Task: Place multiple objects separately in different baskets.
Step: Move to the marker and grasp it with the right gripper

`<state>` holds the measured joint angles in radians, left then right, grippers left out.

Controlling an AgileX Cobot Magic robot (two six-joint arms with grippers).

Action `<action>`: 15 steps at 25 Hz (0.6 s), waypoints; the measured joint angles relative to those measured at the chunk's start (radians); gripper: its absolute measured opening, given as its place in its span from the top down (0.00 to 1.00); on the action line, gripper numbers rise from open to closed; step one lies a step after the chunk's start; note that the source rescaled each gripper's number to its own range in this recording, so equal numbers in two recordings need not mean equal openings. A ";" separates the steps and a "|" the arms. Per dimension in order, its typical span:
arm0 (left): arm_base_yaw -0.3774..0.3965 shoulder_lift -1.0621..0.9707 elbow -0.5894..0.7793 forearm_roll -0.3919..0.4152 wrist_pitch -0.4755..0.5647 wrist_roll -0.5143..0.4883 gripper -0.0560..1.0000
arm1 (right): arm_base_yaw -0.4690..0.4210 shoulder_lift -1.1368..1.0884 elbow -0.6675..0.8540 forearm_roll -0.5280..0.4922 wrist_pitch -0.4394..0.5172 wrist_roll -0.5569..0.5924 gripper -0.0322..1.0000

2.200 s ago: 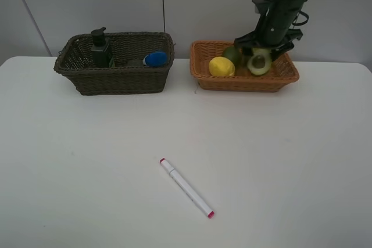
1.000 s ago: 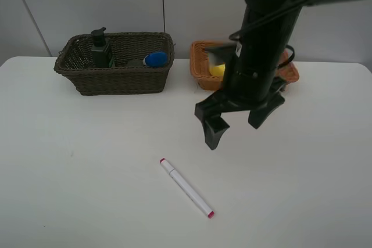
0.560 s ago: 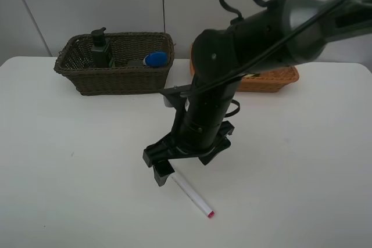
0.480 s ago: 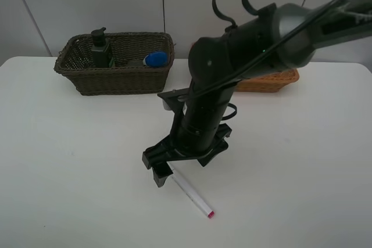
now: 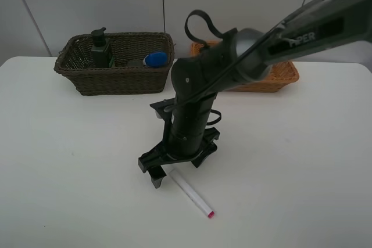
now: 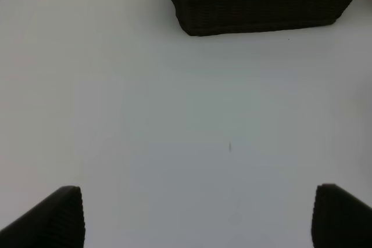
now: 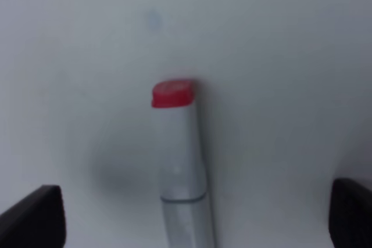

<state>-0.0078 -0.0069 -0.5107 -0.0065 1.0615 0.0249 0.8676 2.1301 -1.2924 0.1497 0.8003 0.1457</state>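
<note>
Read "PIPER" [image 5: 303,37] on the right arm. Right claw [image 5: 174,171] spread wide over the white pink-tipped marker [image 5: 192,196] lying flat on the counter [image 5: 70,190]. Left claw [image 6: 197,216] likewise spread, empty.

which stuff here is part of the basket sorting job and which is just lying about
Part of the job:
- white marker
- dark basket
- pump bottle
- blue-capped tube
- orange basket
- right gripper, open over the marker

Just lying about:
- nothing apart from the white table
</note>
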 joint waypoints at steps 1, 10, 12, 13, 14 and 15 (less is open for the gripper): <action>0.000 0.000 0.000 0.000 0.000 0.000 0.00 | 0.000 0.004 -0.008 -0.002 0.007 0.002 0.00; 0.000 0.000 0.000 0.000 0.000 0.000 0.00 | 0.000 0.015 -0.031 -0.051 -0.007 0.002 0.00; 0.000 0.000 0.000 0.000 0.000 0.000 0.00 | 0.000 0.018 -0.031 -0.089 -0.012 0.002 0.01; 0.000 0.000 0.000 0.000 0.000 0.000 0.00 | 0.000 0.021 -0.032 -0.107 -0.013 0.002 0.02; 0.000 0.000 0.000 0.000 0.000 0.000 0.00 | 0.000 0.024 -0.034 -0.122 -0.012 0.002 0.03; 0.000 0.000 0.000 0.000 0.000 0.000 0.00 | 0.000 0.025 -0.035 -0.129 -0.010 0.002 0.04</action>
<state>-0.0078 -0.0069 -0.5107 -0.0065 1.0615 0.0249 0.8676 2.1554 -1.3274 0.0211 0.7907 0.1477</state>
